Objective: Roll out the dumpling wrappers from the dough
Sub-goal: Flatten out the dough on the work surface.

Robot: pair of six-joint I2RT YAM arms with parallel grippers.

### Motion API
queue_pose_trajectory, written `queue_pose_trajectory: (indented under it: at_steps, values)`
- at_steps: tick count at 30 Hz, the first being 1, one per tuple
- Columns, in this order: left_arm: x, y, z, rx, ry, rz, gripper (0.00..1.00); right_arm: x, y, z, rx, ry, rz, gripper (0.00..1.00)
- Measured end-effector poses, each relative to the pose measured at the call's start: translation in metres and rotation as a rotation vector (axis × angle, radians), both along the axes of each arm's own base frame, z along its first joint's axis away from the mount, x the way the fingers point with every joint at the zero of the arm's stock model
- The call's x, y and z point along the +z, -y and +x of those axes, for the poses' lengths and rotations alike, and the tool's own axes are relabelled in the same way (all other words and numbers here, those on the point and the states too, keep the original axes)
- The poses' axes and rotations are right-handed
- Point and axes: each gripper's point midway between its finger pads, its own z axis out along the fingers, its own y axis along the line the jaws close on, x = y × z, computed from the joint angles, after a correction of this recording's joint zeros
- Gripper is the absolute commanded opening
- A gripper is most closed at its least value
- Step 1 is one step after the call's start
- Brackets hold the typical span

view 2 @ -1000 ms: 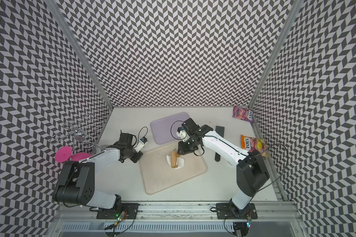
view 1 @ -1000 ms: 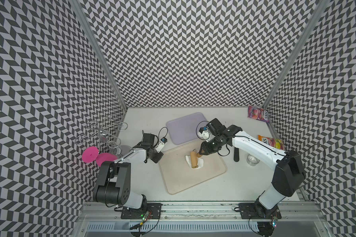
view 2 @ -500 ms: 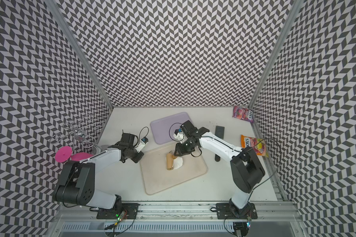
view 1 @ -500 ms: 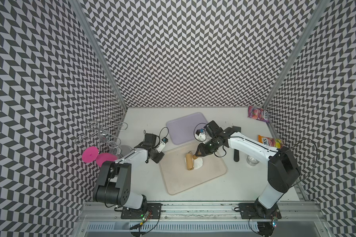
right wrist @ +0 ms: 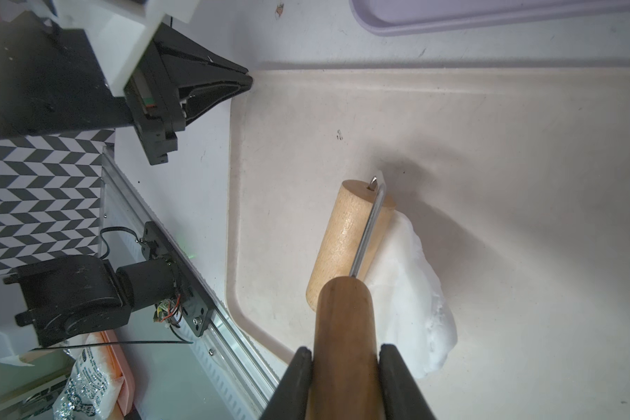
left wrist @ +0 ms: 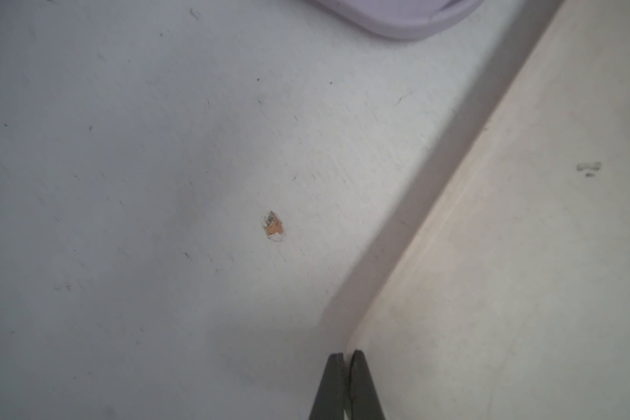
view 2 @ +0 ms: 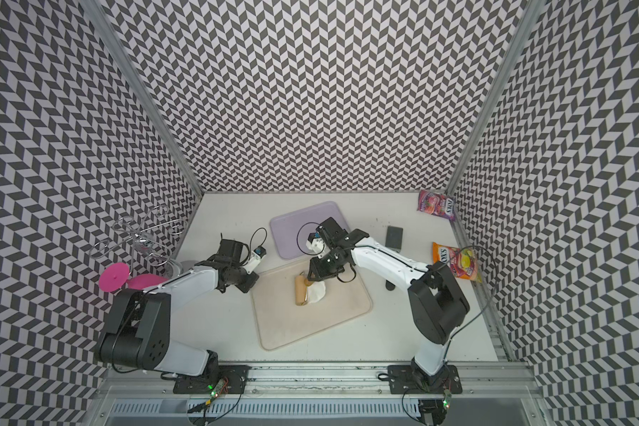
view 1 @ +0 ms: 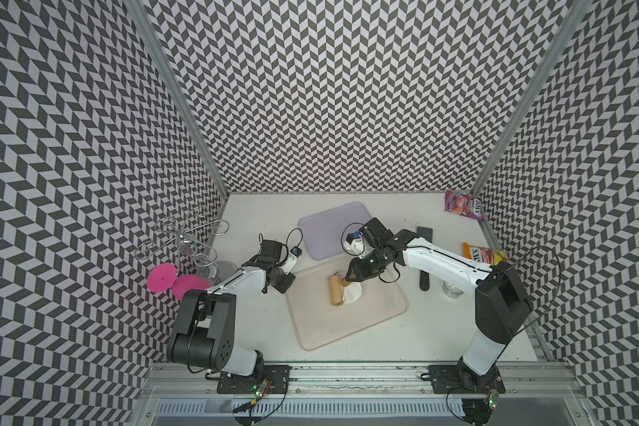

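The dough (view 1: 354, 293) (view 2: 316, 293) is a soft white lump, partly flattened, on the beige board (view 1: 347, 324). A wooden roller (view 1: 335, 291) (view 2: 301, 291) lies against the dough's left side, its drum (right wrist: 346, 236) resting on the board and the dough's edge (right wrist: 411, 291). My right gripper (view 1: 347, 280) (right wrist: 346, 356) is shut on the roller's wooden handle (right wrist: 344, 327). My left gripper (view 1: 287, 286) (left wrist: 347, 354) is shut with nothing in it, its tips at the board's far left corner (left wrist: 524, 254). The dumpling wrappers are out of view.
A purple tray (view 1: 332, 228) lies just behind the board. To the right are a black bar-shaped object (view 1: 424, 258), a small metal cup (view 1: 452, 289) and two snack packets (view 1: 463, 204) (view 1: 486, 254). A wire rack (view 1: 185, 236) and pink discs (view 1: 163, 276) stand at the left wall.
My right gripper has drawn the roller a little to the left across the dough, uncovering more of it on the right. The left arm has stayed still.
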Motion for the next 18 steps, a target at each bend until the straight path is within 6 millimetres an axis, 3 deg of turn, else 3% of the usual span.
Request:
queue_pose_trajectory:
  at_steps: [9,18]
  values:
    - [0.000,0.001,0.000,0.009,0.001,-0.003,0.00,-0.003,-0.043,0.000,0.034,0.023,0.036,0.00]
    - [0.001,0.014,-0.003,-0.026,-0.005,-0.035,0.00,0.011,-0.059,-0.017,0.128,0.048,0.040,0.00]
